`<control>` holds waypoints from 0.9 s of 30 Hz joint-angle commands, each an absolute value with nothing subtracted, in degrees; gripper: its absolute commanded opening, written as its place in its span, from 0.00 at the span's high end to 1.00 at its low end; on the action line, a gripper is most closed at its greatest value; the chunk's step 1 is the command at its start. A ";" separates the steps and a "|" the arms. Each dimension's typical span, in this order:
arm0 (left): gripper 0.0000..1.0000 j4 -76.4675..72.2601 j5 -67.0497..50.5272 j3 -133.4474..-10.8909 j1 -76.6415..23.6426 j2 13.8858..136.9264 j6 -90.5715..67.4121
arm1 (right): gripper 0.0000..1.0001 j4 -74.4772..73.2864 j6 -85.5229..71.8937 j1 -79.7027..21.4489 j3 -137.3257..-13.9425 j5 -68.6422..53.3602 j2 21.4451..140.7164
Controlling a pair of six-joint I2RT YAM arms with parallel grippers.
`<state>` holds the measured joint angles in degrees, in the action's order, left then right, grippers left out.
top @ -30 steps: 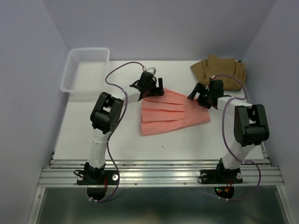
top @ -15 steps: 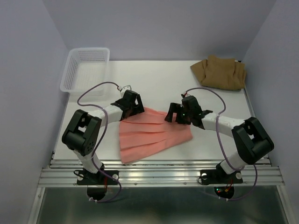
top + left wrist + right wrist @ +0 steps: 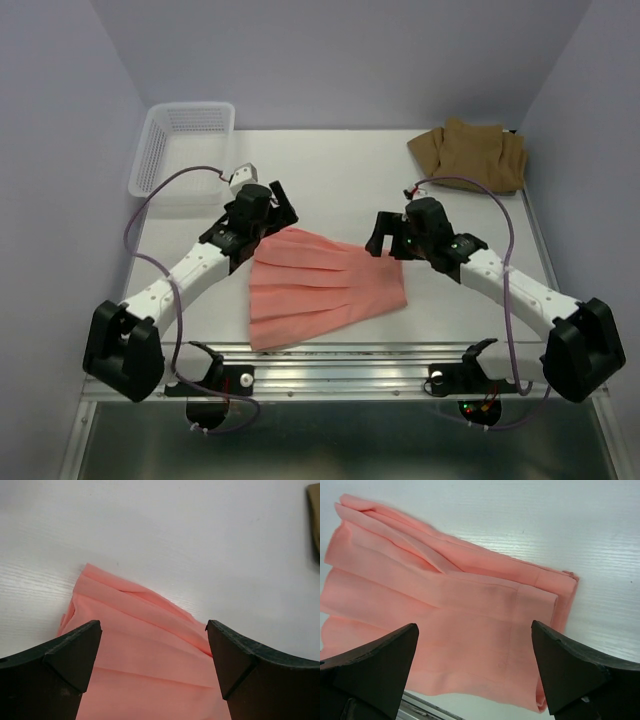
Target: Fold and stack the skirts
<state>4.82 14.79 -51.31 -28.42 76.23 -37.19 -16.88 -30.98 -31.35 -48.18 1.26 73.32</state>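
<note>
Top external view: the salmon-pink skirt point(image 3: 325, 285) lies flat on the bench point(image 3: 330, 170), probably ready for folding. Left claw point(image 3: 280, 208) and right claw point(image 3: 380, 238) hover at its far corners, both wide open, empty.

Robot test cell in a lab, not a home or shop. White bench point(image 3: 330, 170) boxed in on three sides by bare, pale lilac walls point(image 3: 340, 60). Two white-and-black robot arms point(image 3: 190, 275) bolted to slotted aluminium rails point(image 3: 340, 372) at the near edge. Purple cables point(image 3: 128, 225) looped loose along each arm. Sheet-metal panel point(image 3: 340, 445) below the rails. Fixed overhead camera view, no furniture or decoration.
</note>
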 commanded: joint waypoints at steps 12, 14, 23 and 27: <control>0.01 8.70 14.42 -37.10 -29.53 53.00 -41.66 | 0.00 -23.11 -29.45 -31.29 -39.72 6.24 65.82; 0.01 8.79 14.07 -36.48 -29.71 51.69 -41.84 | 0.00 -22.77 -29.18 -31.29 -39.90 6.15 67.67; 0.01 9.49 14.15 -33.75 -29.62 48.96 -42.19 | 0.00 -19.16 -30.05 -31.29 -39.02 3.86 77.43; 0.01 10.55 14.50 -32.44 -29.62 47.38 -43.24 | 0.00 -19.42 -30.59 -31.29 -38.67 2.64 79.80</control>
